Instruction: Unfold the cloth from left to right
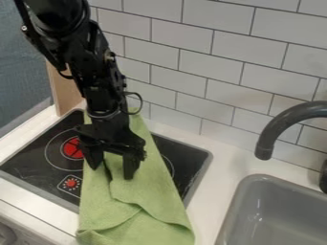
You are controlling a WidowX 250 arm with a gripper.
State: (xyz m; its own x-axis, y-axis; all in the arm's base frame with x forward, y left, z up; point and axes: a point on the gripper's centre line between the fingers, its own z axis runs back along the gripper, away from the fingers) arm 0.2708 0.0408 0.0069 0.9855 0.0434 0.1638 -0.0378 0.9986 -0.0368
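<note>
Gripper (114,170) above folded green cloth (150,191) lying across black stove (32,162), 2 fingers (131,167) spread apart.

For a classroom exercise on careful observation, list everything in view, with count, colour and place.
cloth: one, green, draped lengthwise over the stove and front counter, folds showing
stove: one, black with red markings and grey edging, left of the sink
counter: one, white, around the stove and sink
sink: one, grey, lower right
faucet: one, dark grey, curving in from the right edge
wall: one, white tiles, behind the counter
panel: one, light brown, behind the stove's left
sheet: one, blue-grey, upper left
arm: one, black, from the upper left
gripper: one, black, at the cloth, fingers apart
</note>
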